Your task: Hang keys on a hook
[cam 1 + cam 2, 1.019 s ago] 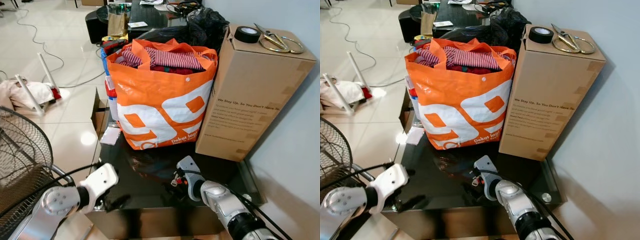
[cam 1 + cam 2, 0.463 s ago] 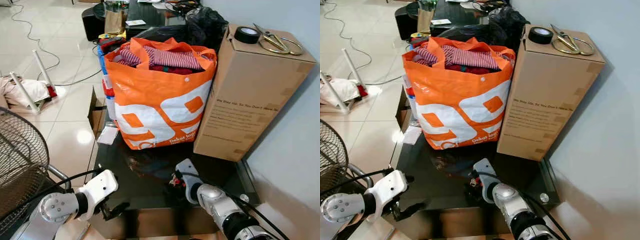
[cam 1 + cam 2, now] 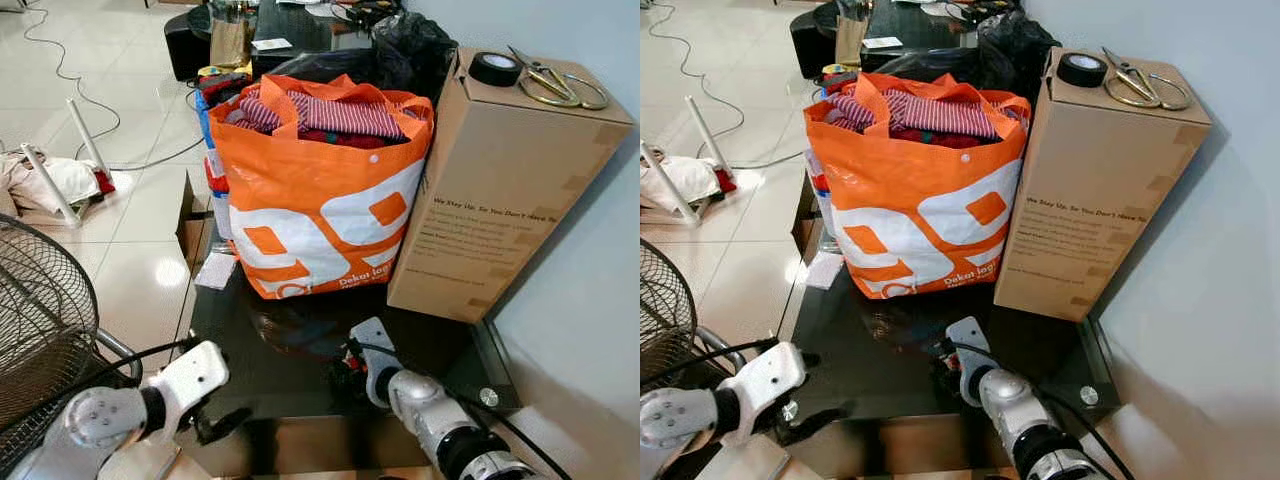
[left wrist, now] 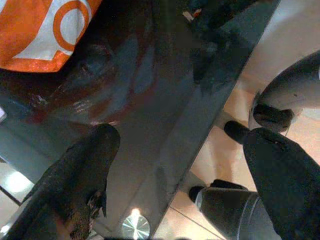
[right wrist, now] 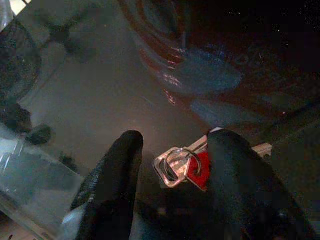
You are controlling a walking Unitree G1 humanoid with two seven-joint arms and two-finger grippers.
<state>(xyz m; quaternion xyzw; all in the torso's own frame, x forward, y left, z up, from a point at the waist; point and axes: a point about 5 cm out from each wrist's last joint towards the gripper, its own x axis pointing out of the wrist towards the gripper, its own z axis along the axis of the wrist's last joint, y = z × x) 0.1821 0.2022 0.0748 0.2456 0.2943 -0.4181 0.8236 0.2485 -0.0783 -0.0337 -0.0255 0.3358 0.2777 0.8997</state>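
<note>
Working down from the big things: the black glass table (image 3: 300, 400) carries an orange bag (image 3: 320, 215) stuffed with clothes and a tall cardboard box (image 3: 500, 190) against the wall; I see no hook from here. My right gripper (image 5: 175, 170) is low over the glass near the table's front edge, its fingers (image 5: 112, 185) spread apart with the keys (image 5: 182, 165) lying flat on the glass between them, ring and red tag showing, not yet pinched. To do this pickup well I'd lower until the tips touch the glass, centre on the ring, then close slowly so the keys don't skate on the slick surface. My left gripper (image 4: 180, 165) hovers off the table's front edge, spread wide and holding nothing; I'd leave it there
</note>
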